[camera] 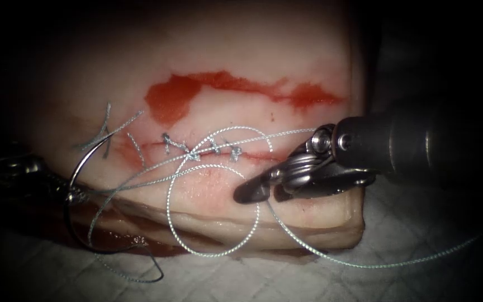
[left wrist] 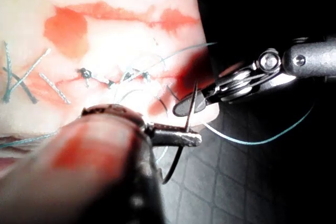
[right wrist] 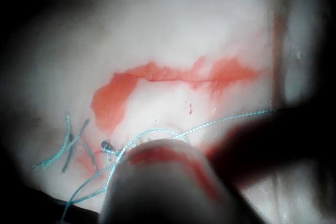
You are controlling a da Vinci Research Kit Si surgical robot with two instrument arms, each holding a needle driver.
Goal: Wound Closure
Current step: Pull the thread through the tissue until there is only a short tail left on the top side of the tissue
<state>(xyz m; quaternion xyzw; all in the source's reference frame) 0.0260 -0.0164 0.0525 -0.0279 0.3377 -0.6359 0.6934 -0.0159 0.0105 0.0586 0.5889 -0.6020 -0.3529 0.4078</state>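
The tissue (camera: pixel 225 100) has a cut (camera: pixel 157 146) crossed by several stitches (camera: pixel 197 148), with cut thread ends (camera: pixel 107 131) at its left end. My left tool (camera: pixel 74 196) is shut on the curved needle (camera: pixel 76 168) about mid-curve, off the tissue's left front edge. The needle is out of the tissue. From very close the same grip (left wrist: pixel 184 139) shows the needle (left wrist: pixel 190 111) standing across the jaws. My right tool (camera: pixel 258 193) lies over the front of the tissue right of the stitches, jaws slightly open with nothing clearly between them. Thread (camera: pixel 213 254) coils in loops around it.
Red fluid (camera: pixel 174 95) is smeared on the tissue behind the cut. A long strand of thread (camera: pixel 398 263) trails right over the white quilted pad (camera: pixel 420 223). More thread (camera: pixel 141 277) lies on the pad below the needle.
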